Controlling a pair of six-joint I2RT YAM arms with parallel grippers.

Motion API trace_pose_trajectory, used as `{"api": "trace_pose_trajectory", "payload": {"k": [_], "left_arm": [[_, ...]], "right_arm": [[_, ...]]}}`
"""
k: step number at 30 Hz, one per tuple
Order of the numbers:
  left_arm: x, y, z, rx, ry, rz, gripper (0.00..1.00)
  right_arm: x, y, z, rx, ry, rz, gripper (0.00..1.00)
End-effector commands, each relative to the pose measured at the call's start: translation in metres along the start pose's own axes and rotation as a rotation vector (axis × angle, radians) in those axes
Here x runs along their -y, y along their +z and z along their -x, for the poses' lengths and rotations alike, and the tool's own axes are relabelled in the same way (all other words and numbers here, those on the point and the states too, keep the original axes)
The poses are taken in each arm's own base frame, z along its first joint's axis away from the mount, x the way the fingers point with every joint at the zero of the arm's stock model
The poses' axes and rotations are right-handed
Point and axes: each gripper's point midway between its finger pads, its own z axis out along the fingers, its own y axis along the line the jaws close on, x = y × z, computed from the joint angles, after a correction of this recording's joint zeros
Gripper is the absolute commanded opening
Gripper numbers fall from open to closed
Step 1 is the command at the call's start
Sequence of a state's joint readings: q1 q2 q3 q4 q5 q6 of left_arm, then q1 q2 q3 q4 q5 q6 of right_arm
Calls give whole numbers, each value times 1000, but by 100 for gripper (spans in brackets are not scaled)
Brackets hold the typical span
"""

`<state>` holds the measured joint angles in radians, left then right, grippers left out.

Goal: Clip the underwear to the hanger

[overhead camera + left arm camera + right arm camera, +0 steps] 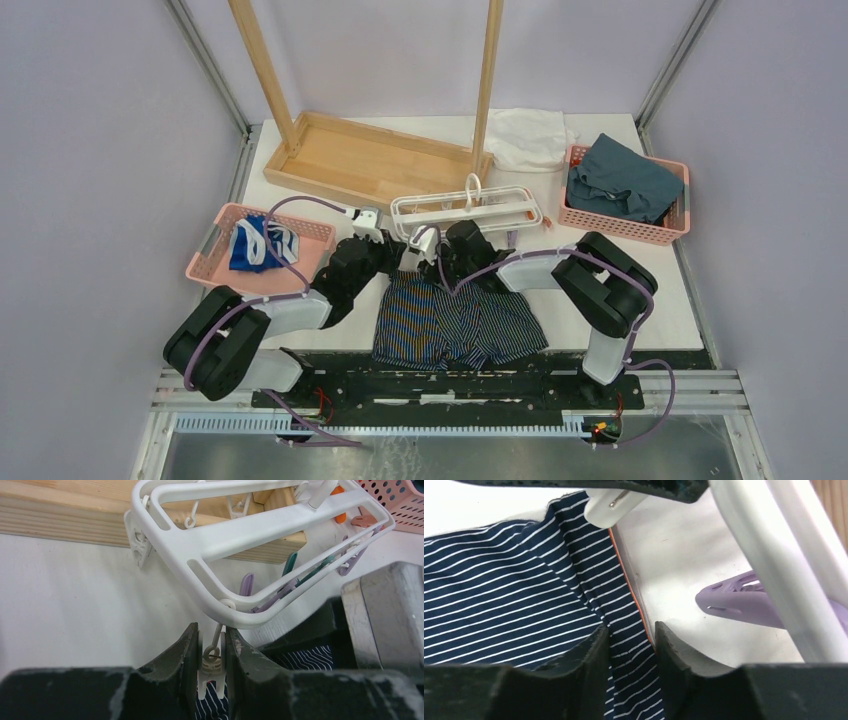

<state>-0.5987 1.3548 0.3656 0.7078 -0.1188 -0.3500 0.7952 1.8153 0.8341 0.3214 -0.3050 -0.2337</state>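
Right wrist shows my right gripper [630,636] half-closed astride the orange-trimmed edge of the underwear [509,600], hold uncertain, cloth flat just near of the hanger [250,530]; my left gripper [211,635] pinches a white clip [209,676], so I'd lift that edge squarely into its mouth

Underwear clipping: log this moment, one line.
left claw: shut on white clip of hanger | right claw: around underwear edge | clipped: unclear

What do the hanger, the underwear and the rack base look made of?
Hanger: moulded plastic, smooth white, slightly glossy, with rounded edges.
Underwear: thin matte fabric that creases softly; the fibre is unclear.
Rack base: pale wood with visible grain, probably unpainted.
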Motion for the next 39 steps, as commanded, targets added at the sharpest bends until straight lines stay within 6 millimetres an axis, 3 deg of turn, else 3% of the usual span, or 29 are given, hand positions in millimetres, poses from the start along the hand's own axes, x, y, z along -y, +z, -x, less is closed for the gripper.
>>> {"api": "trace_pose_trajectory", "payload": {"k": [1,8,16,19,22,25,28,31,34,39], "left_arm": [[4,6,23,69,15,-6,3],[2,5,25,74,19,4,3],[-1,3,28,87,20,24,3],[-2,2,28,88,21,29,3],[-3,2,27,86,21,31,3],[-3,2,28,87,21,30,3],[-3,2,28,88,23,33,3],[-4,2,27,85,27,37,3],[-4,3,27,83,26,35,3],[-3,3,26,77,26,31,3]], "right_arm": [[6,-2,3,-2,-30,-46,37],[7,-34,31,82,-118,-122,5],[6,-93,78,114,-366,-305,2],[-7,-104,76,65,-448,-338,2],[-41,-100,57,-3,-518,-307,4],[-74,-90,33,-71,-591,-282,11],[-105,-87,16,-124,-652,-262,34],[-129,-97,25,-72,-617,-224,49],[-136,-117,45,19,-521,-196,71],[-137,-144,60,99,-417,-114,80]]}}
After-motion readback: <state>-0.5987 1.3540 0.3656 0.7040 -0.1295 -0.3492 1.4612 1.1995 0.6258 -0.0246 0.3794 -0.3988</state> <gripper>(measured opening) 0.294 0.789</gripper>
